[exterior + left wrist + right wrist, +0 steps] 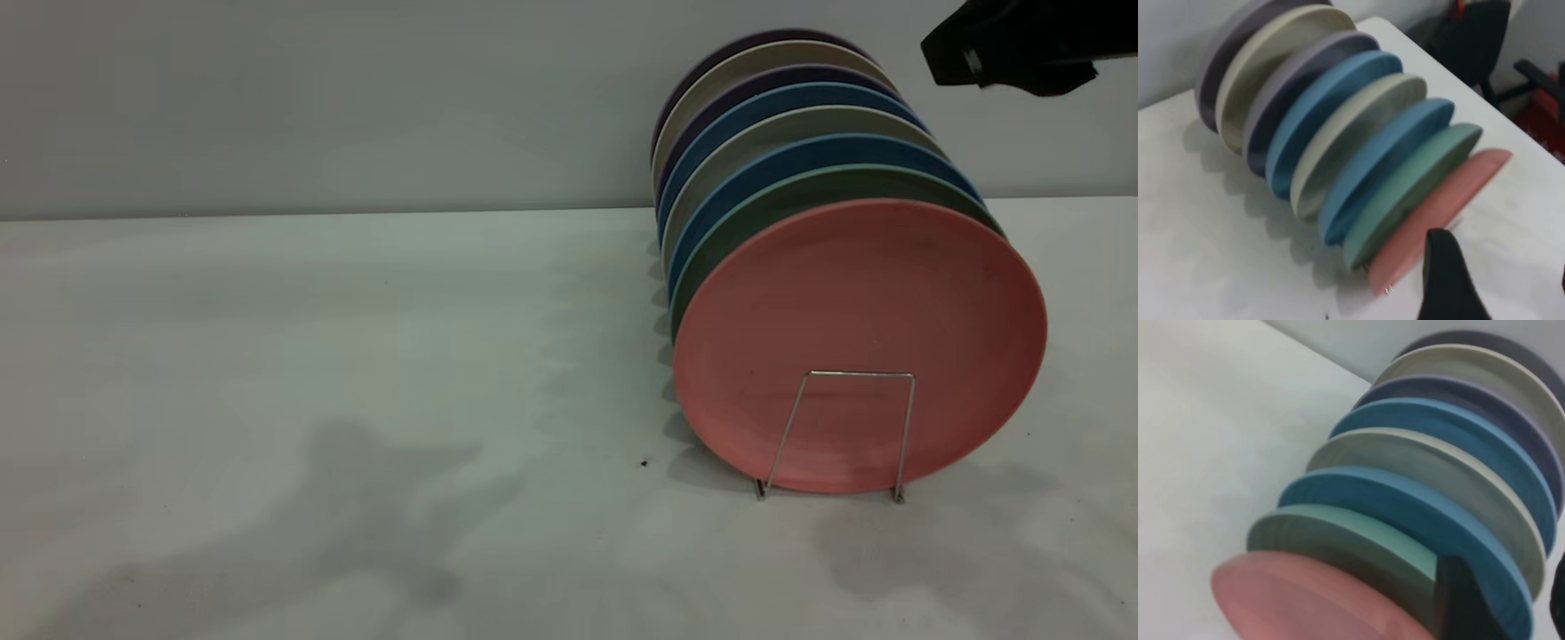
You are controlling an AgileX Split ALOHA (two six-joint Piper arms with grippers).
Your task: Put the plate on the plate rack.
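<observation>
A: We log a pale white bench (311, 356), matte, a small dark speck (643, 463) on it just beside the plates, soft shadows across the near side. A plain grey wall (311, 98) stands behind. The left wrist view also shows a dark chair (1475, 40) and something red (1541, 110) past the bench's far edge.

B: And the plate (858, 342)?

A: We find it standing on edge in the plate rack (840, 436), frontmost of a row of plates, its pink face toward the exterior camera. One wire loop of the rack crosses its lower face. The teal-green plate (800, 200) is directly behind it, then a blue plate (782, 164), then grey, blue and purple ones.

B: Grippers?

A: The right gripper (1013, 49) hangs above and behind the row, at the upper right of the exterior view, well apart from the plate; its fingers are half open, and we cannot tell whether they are moving. The left gripper (1448, 280) shows only as one dark finger in its own wrist view, just beside the plate's rim, no contact that we can confirm. It is partly open.
</observation>
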